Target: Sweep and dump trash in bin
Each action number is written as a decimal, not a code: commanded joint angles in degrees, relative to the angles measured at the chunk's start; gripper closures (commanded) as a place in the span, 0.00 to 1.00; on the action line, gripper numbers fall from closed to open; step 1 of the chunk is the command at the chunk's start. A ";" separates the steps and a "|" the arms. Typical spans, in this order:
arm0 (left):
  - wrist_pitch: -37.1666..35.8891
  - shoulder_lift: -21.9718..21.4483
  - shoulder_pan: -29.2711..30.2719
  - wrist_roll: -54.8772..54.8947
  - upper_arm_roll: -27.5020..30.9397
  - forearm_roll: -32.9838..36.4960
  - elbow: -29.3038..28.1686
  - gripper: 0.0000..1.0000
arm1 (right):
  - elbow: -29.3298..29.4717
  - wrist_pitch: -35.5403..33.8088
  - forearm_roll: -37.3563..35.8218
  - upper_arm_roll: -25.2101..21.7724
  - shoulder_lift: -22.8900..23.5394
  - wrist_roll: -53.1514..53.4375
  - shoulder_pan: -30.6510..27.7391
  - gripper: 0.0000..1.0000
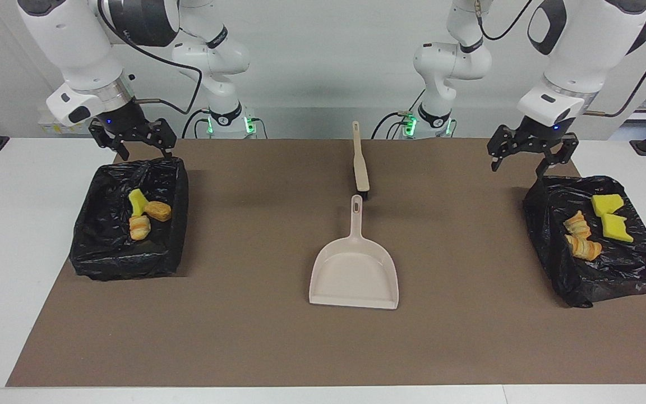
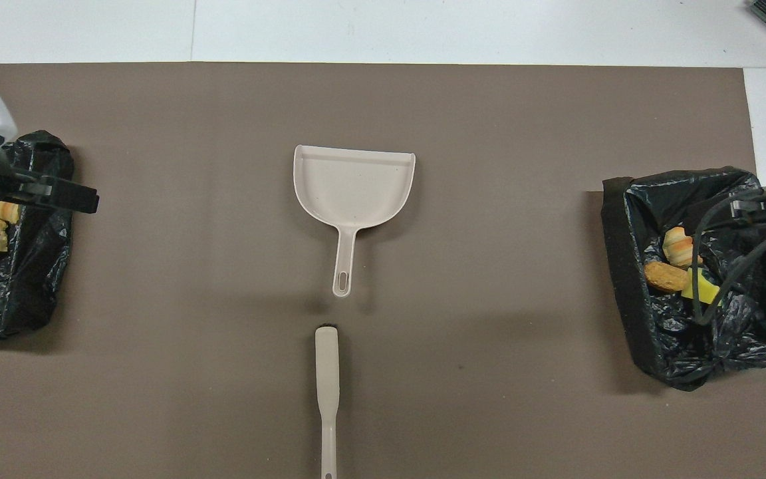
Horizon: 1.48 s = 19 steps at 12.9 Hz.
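Trash is all binned: three lumps [image 1: 143, 216] in the bin [image 1: 127, 258] at the right arm's end, four lumps [image 1: 595, 224] on the bag of the bin [image 1: 609, 275] at the left arm's end. Nothing loose shows on the mat [image 1: 244, 336].

Dustpan [image 1: 355, 275] lies empty mid-mat, handle toward the robots. Brush [image 1: 360, 160] lies in line with it, nearer the robots, just clear of the handle tip.

Left gripper [image 1: 530, 157] hangs over the robot-side edge of its bin, fingers spread, holding nothing. Right gripper [image 1: 141, 147] does likewise over its own bin, also spread and empty.

My read: sweep and dump are done, both tools set down. Next move, if any, is parking the arms; no grasp needed.
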 commanded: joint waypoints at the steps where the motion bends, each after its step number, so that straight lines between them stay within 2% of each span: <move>1: -3.01 -1.93 3.50 2.07 -0.39 -1.66 -1.34 0.00 | -1.70 1.30 1.01 0.16 -1.40 -0.38 -0.31 0.00; 19: -4.60 -2.99 4.21 1.72 -0.39 -1.39 -2.04 0.00 | -1.70 1.30 1.09 0.16 -1.32 -0.38 -0.31 0.00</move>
